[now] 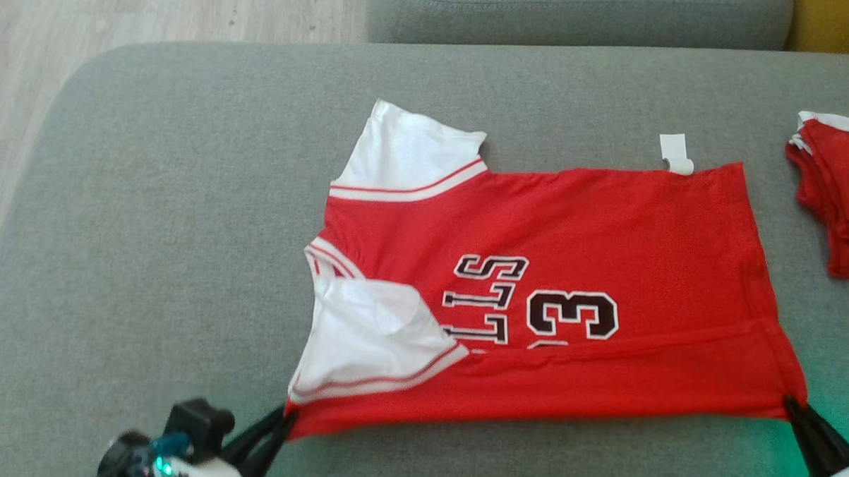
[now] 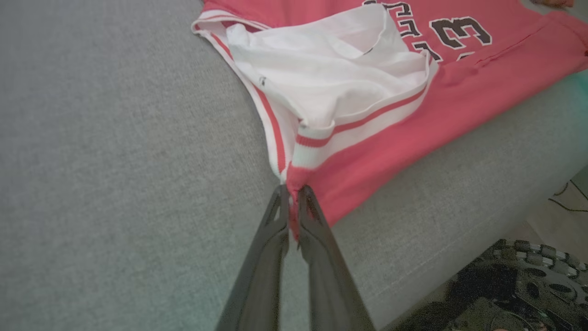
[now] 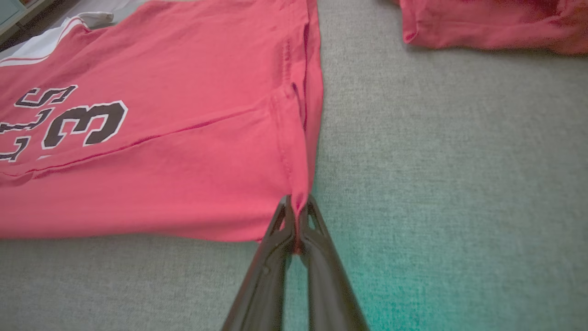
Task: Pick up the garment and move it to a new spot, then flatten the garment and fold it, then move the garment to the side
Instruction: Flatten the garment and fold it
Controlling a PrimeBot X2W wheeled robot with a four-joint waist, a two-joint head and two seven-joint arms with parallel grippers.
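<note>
The garment [image 1: 580, 230] is a red jersey with white sleeves and black lettering, spread sideways on the grey sofa cushion [image 1: 150, 222], its near long edge folded over. My left gripper [image 1: 285, 416] is shut on the garment's near left corner by the white sleeve; the left wrist view shows the red fabric [image 2: 367, 138] pinched between the fingertips of the left gripper [image 2: 292, 191]. My right gripper [image 1: 790, 402] is shut on the near right hem corner, and the right wrist view has the right gripper [image 3: 297, 202] holding the red hem [image 3: 294, 138].
A second folded red garment [image 1: 839, 196] lies at the cushion's right edge, also as a red pile [image 3: 496, 23]. A white tag [image 1: 674, 154] sticks out at the jersey's far edge. Another grey cushion [image 1: 580, 14] sits behind; wooden floor [image 1: 122, 9] is to the far left.
</note>
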